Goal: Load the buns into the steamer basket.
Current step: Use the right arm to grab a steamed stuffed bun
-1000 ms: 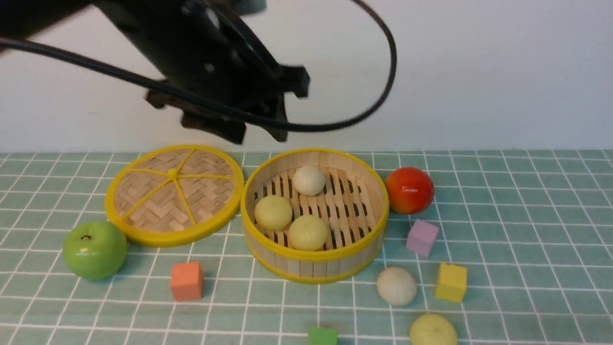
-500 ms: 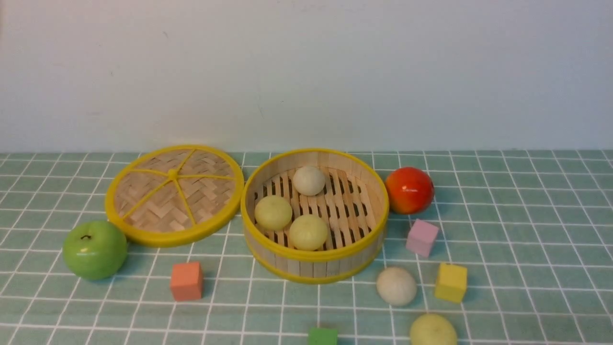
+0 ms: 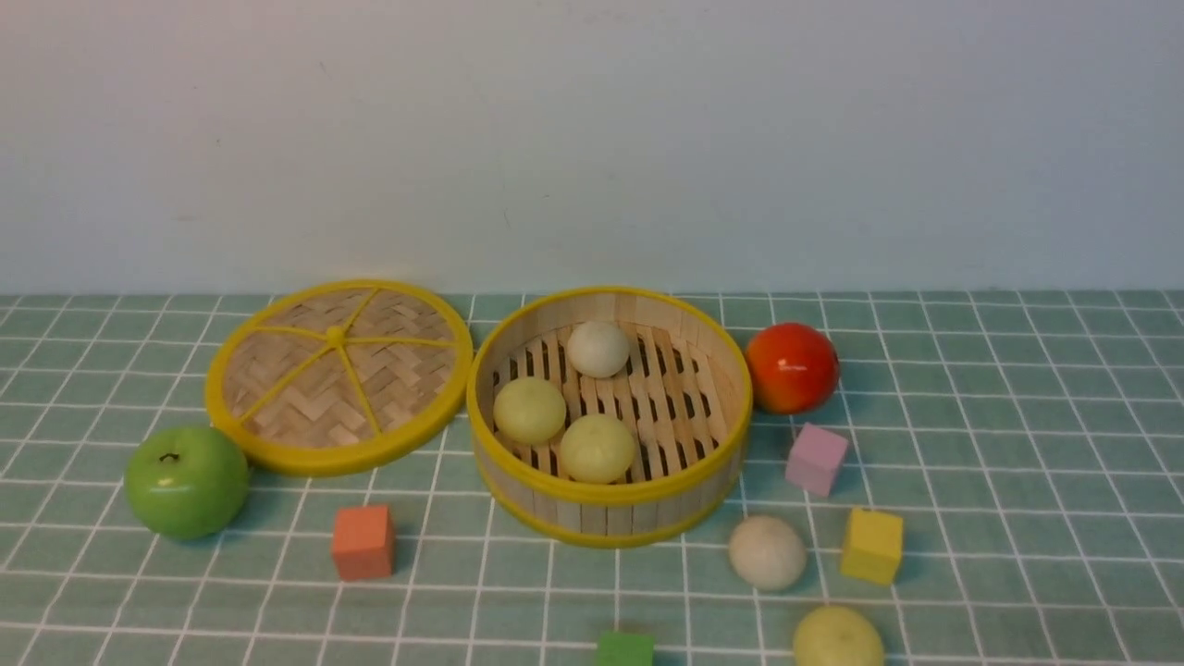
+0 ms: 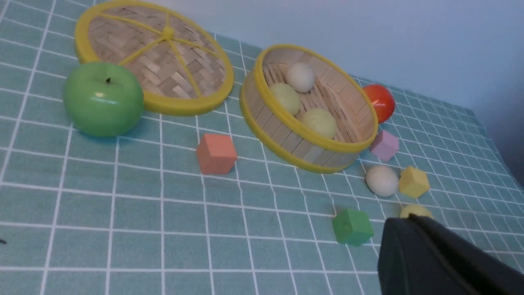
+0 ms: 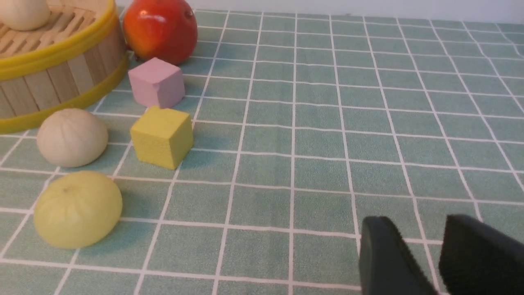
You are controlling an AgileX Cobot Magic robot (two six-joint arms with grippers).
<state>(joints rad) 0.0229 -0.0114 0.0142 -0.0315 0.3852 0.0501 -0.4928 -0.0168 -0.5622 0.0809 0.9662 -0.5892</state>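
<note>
Three buns [image 3: 598, 448] lie in the steamer basket [image 3: 610, 495]; left hand [image 4: 405, 221] seemingly clenched, right hand [image 5: 419, 223] released.

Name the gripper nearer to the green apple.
Left, most likely. The left gripper, shut, hangs on the near side of the green apple. The right gripper, open, sits far to its right, beyond the steamer basket and yellow cube.
</note>
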